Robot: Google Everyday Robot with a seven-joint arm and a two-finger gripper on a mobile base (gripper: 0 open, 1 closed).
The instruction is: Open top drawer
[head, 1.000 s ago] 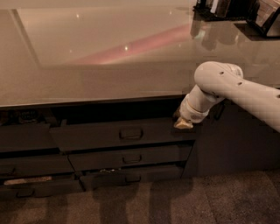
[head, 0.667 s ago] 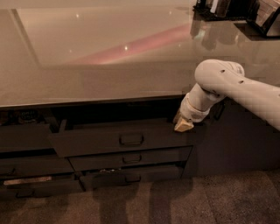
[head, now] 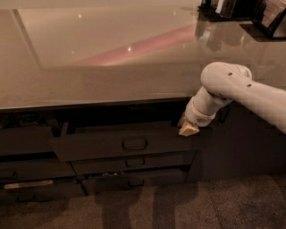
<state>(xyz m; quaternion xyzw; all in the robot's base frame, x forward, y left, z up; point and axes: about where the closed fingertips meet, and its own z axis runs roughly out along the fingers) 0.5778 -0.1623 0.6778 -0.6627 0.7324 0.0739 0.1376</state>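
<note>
The top drawer (head: 120,144) is the widest dark grey front under the counter, with a small loop handle (head: 134,143) at its centre. It stands pulled out a short way, its front tilted slightly and a dark gap above it. My gripper (head: 187,128) sits at the drawer's upper right corner, touching its top edge, on the end of the white arm (head: 232,87) that reaches in from the right.
A glossy grey countertop (head: 111,53) overhangs the drawers. Two slimmer drawer fronts (head: 129,163) lie below the top drawer, and more drawers stand at the left (head: 27,172). A dark cabinet door (head: 241,143) is at the right. Dark objects stand at the counter's back right (head: 241,11).
The top drawer has come further out toward the camera. My gripper has moved with its right corner, slightly down and outward.
</note>
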